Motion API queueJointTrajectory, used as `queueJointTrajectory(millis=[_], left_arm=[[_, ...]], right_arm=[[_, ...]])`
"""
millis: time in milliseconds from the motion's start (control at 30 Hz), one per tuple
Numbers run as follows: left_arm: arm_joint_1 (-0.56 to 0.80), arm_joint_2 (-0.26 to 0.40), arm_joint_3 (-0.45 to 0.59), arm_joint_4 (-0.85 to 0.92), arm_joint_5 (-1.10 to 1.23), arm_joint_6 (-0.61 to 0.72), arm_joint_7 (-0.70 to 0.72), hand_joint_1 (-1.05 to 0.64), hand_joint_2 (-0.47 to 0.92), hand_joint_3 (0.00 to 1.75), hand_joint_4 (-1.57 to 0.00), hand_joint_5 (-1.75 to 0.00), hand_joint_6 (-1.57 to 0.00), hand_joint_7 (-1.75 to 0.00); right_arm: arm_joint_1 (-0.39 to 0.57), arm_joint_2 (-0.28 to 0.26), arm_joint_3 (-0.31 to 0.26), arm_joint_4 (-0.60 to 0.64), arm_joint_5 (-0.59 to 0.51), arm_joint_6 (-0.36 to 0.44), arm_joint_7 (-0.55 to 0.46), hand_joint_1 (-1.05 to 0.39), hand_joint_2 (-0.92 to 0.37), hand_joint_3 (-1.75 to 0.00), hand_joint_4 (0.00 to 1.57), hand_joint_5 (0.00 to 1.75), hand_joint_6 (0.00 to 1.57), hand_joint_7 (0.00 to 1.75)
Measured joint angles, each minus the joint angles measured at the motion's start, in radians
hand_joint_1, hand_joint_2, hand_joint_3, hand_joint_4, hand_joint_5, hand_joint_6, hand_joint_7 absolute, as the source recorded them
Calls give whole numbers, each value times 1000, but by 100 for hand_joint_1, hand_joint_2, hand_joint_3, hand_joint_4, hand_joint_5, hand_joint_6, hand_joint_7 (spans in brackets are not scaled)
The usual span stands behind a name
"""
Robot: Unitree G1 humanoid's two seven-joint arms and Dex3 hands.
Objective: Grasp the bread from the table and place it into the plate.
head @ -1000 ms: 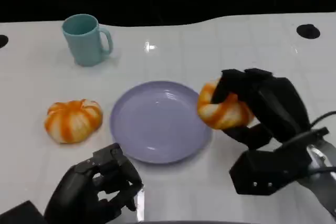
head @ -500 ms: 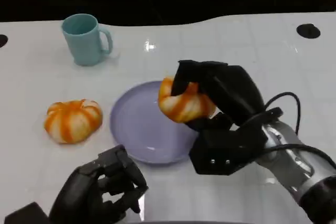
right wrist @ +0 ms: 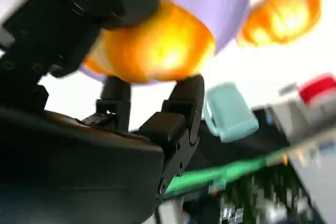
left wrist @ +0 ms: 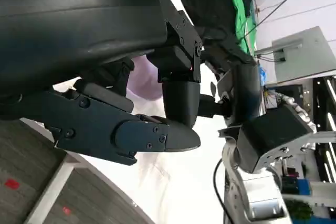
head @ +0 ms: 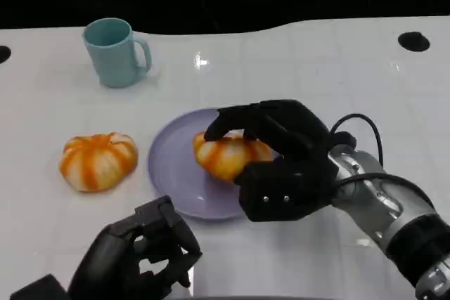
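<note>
Change: over the last second the right robot hand [head: 271,147] has carried the bread [head: 228,154] in from beyond the plate's rim, across it and down; the bread now sits low over the middle of the plate [head: 169,166], under the fingers.
Meaning: the carry looks done, and I judge release and withdrawal to be what is left; whether the bread already rests on the plate cannot be told.
Counter: white, smooth and glossy [head: 295,61], with a glint of light beyond the right robot hand.
Plate: lilac, round, shallow, smooth, directly below the right robot hand.
Right robot hand: black, hard shell, fingers curled over the top of the bread and opening to let it go.
Left robot hand: black [head: 137,258], fingers curled in on nothing, low and near the robot, on the far side of the plate from the right robot hand.
Bread: rounded, orange with pale stripes, soft-looking.
Second bread: same pumpkin-like shape [head: 98,161], lying across the plate from the right robot hand.
Mug: pale teal, glossy, with a handle [head: 114,53], well apart from both.
</note>
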Motion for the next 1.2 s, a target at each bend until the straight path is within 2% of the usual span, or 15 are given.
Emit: queueJointTrajectory(millis=[100, 233, 467, 600, 733, 833, 900, 1100, 1200], left_arm=[[0, 0, -1, -8, 2, 10, 2, -54, 92, 34, -68, -175, -57, -159], [1, -1, -5, -19, 2, 21, 3, -53, 92, 34, -68, -175, -58, -159], [5, -2, -9, -49, 1, 58, 14, -53, 92, 34, -68, -175, -56, -162], [6, -6, -13, -53, 2, 61, 19, -53, 92, 34, -68, -175, -56, -162], [6, -8, -14, -52, 2, 60, 19, -52, 92, 35, -68, -175, -56, -162], [2, -8, -10, -41, 2, 35, 19, -53, 92, 34, -68, -175, -56, -162], [-1, -7, -8, -33, 1, 27, 19, -52, 92, 34, -68, -175, -57, -162], [0, -8, -9, -30, -6, 29, 19, -50, 92, 34, -68, -175, -57, -160], [2, -7, -9, -30, -6, 30, 19, -54, 92, 32, -68, -175, -57, -160]], right_arm=[[0, -20, 11, -22, -2, 30, 76, -55, -92, -13, 15, 26, 24, 0], [2, -47, 17, -75, -1, 53, 155, -62, -92, -19, 7, 26, 17, 0], [30, -92, 18, -247, 24, 121, 328, -70, -92, -26, 1, 28, 14, 0], [67, -129, 5, -363, 41, 143, 381, -69, -92, -24, 3, 33, 17, 2], [129, -157, -31, -482, 68, 153, 384, -64, -92, -21, 5, 48, 22, 4], [206, -175, -75, -577, 92, 129, 337, -61, -92, -21, 7, 55, 25, 5], [264, -191, -101, -631, 100, 109, 306, -60, -92, -21, 7, 67, 28, 7], [427, -248, -184, -730, 130, 3, 214, -50, -92, -17, 21, 83, 45, 15], [501, -265, -231, -762, 161, -36, 184, -39, -92, -11, 34, 91, 57, 22]])
